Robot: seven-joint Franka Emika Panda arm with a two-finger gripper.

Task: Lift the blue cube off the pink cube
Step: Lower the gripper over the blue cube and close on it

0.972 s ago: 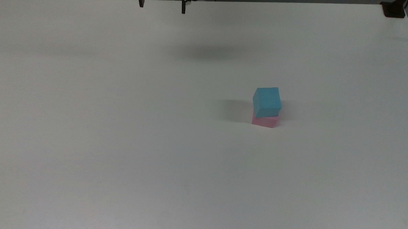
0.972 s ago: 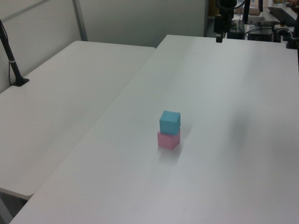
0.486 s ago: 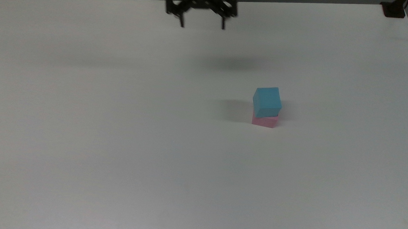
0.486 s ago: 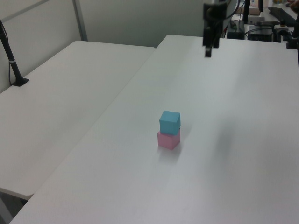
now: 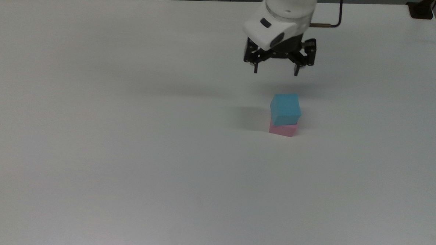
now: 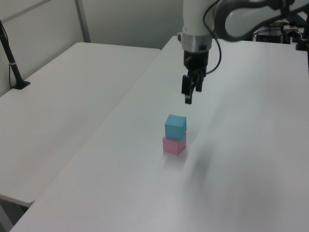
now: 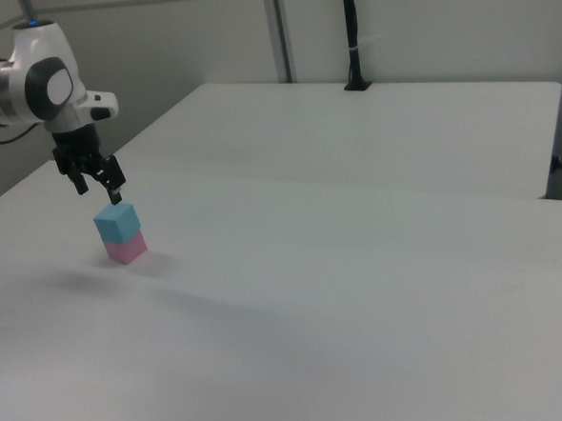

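The small matte sky-blue cube [image 5: 285, 109] sits stacked on the pale pink matte cube [image 5: 283, 130] on the white table [image 5: 129, 133]. The black two-finger gripper [image 5: 276, 70] hangs at the stack's twelve o'clock in the top view, fingers spread, holding nothing.

- Even, diffuse overhead light; no glare on the white table [image 5: 128, 151].
- Soft shadows lie toward the top view's left of the blue cube [image 5: 285, 109].
- Top view slightly hazy.
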